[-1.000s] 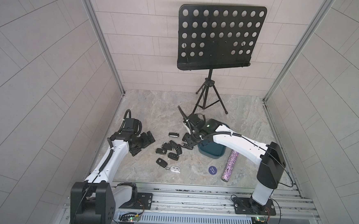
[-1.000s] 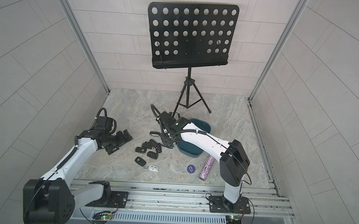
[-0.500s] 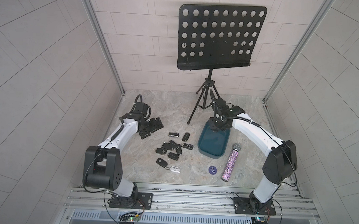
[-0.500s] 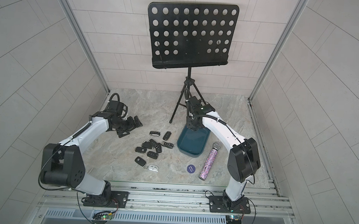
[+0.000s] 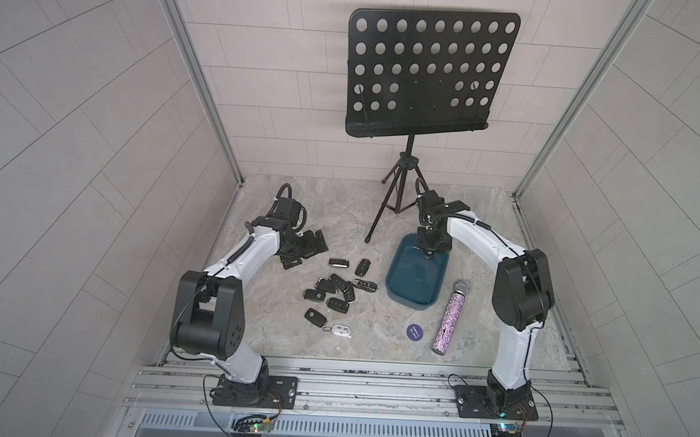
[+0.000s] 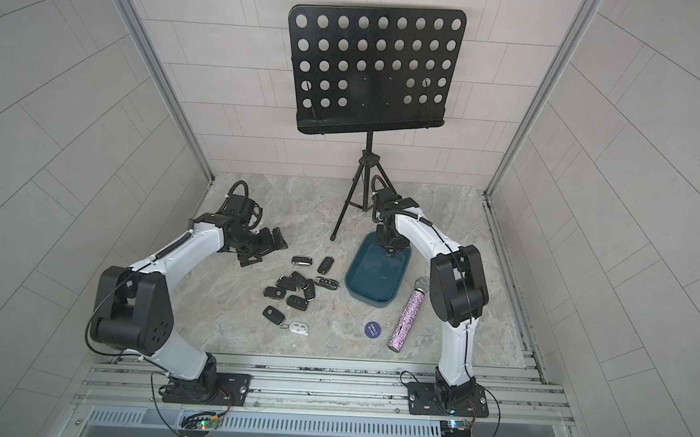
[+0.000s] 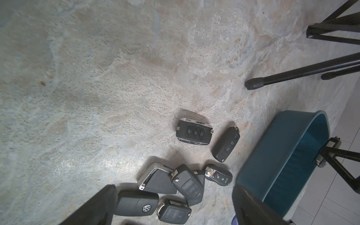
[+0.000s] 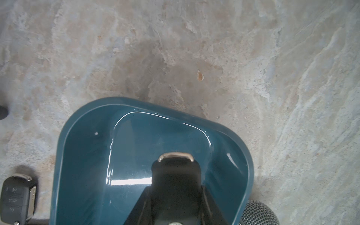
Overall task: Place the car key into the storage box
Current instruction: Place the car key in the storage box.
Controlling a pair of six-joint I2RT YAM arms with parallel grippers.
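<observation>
Now the right pincer (image 5: 429,253) is clamped on the black car key with a metal loop (image 8: 175,167), which juts loop-first along the pincer's own reach and hangs just inside the far end of the dark teal plastic storage box (image 5: 413,281). Its floor below lies bare, so a plain release should land inside; the far rim is close, with more room along the box toward the rail (image 5: 371,381). The left pincer (image 5: 304,252) gapes empty near the loose black key fobs (image 5: 335,289) on the marbled desk (image 5: 374,339).
</observation>
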